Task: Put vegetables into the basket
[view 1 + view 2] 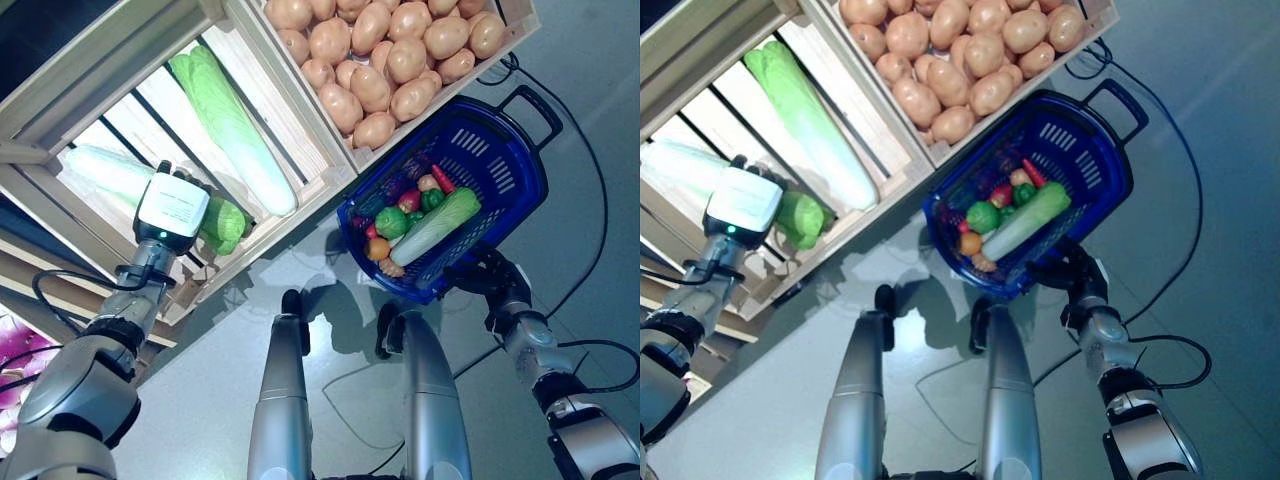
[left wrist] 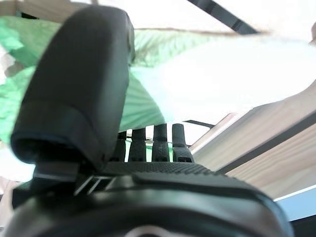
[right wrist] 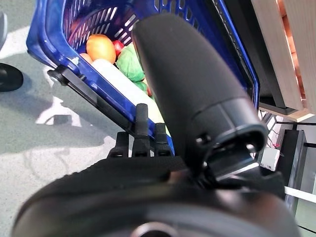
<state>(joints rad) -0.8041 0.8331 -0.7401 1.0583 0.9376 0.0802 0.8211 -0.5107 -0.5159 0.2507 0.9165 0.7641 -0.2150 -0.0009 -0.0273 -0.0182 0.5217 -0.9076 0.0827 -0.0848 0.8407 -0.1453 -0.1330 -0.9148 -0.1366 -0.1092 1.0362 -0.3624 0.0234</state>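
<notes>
My left hand reaches into a wooden crate on the stand and rests against a pale green napa cabbage. In the left wrist view its thumb stands over the cabbage and its fingers lie straight against it. The blue basket stands on the floor by the stand. It holds a long napa cabbage, a round green vegetable, an orange one and small red and purple ones. My right hand waits open beside the basket's near rim.
The slatted wooden stand slants across the view, its corner just beside the basket. The basket's black handle sticks out on the far side. Grey floor lies to the right of the basket.
</notes>
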